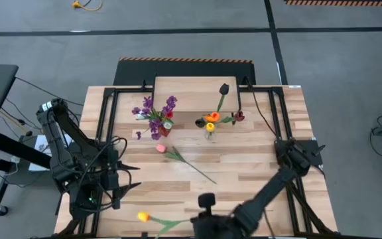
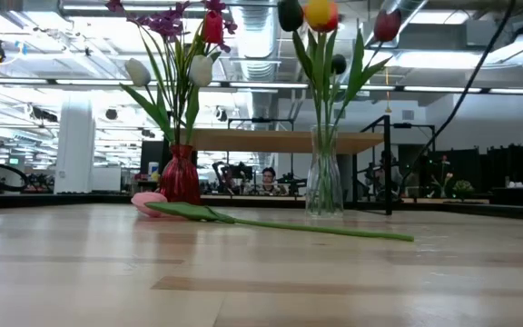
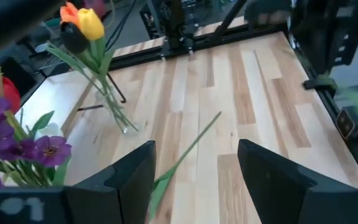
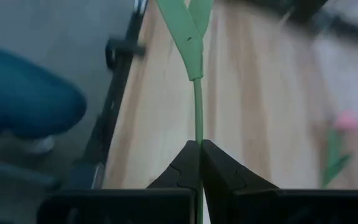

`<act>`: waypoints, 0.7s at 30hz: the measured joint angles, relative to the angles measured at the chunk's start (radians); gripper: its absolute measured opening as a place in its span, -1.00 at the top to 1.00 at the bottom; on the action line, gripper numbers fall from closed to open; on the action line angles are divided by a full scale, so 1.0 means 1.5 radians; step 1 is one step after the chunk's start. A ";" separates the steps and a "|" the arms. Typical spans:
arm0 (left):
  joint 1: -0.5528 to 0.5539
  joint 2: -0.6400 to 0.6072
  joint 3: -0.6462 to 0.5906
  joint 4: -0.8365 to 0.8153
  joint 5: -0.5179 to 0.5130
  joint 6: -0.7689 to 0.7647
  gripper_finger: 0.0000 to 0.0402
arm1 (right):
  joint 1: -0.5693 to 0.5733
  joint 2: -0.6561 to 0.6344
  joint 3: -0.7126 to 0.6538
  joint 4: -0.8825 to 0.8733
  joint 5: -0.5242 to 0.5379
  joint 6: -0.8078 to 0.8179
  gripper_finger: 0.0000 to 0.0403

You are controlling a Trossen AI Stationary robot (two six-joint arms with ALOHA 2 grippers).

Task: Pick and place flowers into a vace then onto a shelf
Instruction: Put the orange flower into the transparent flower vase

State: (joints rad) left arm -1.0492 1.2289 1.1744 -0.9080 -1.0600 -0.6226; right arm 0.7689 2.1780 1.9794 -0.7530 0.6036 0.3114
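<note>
Right gripper (image 4: 199,144), right wrist view: nearest thing I see, fingers pinched together on a green stem (image 4: 197,102) rising to leaves at frame top; blurred pink tulip at right edge; a blue blurred shape at left beyond the table edge, can't tell what it is.
Left gripper (image 3: 194,168), left wrist view: fingers wide apart, nothing between them, hovering over the tabletop (image 3: 260,87); pink tulip's stem runs diagonally just ahead of the gap.
Left wrist view, rest: glass vase (image 3: 118,115) upper left of centre with yellow and orange tulips; red vase bouquet (image 3: 17,146), purple and red blooms, at left edge.
High view, arms: I read left arm at lower left of frame, right arm reaching in from lower right, its gripper at bottom centre.
High view, yellow tulip (image 1: 143,216): held in the air at bottom left of centre, its stem leading toward the right gripper.
High view, pink tulip (image 1: 160,149): lying loose mid-table, stem pointing lower right.
High view, shelf (image 1: 188,93): top centre; both vases stand on the table just in front of it, red vase left, glass vase right.
Low view: pink tulip flat on the boards in front of the red vase (image 2: 180,177); glass vase right of centre; shelf behind both; person far back in the room.
</note>
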 joint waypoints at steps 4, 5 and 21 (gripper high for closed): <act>0.000 0.000 0.000 0.001 -0.017 0.068 -0.09 | 0.039 0.000 0.030 0.030 0.137 -0.086 0.98; 0.000 0.000 0.000 0.002 -0.032 0.088 -0.09 | 0.046 0.000 0.037 0.043 0.172 -0.115 0.98; 0.071 -0.005 0.000 0.506 0.284 0.545 -0.09 | 0.008 -0.001 0.205 0.302 0.068 -0.566 0.99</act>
State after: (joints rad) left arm -0.9428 1.2216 1.1744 -0.1494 -0.6341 0.1950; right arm 0.7812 2.1769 2.2862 -0.3001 0.7060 -0.5374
